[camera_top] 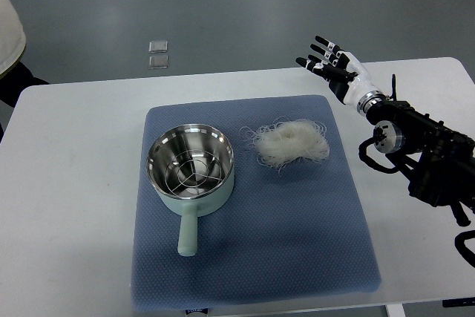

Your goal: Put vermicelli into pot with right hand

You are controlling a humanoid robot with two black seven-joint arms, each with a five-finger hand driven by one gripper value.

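A blue mat (297, 235) covers the middle of the white surface (74, 183). On the mat, the vermicelli (289, 144) lies in a loose pale tangle just to the right of the pot (191, 162), apart from its rim. The pot is pale green outside and shiny steel inside, with a wire rack in its bottom and its handle (188, 234) pointing toward the near edge of the mat. The right hand (332, 67) hovers beyond the mat's far right corner, well apart from the vermicelli, fingers spread wide and holding nothing.
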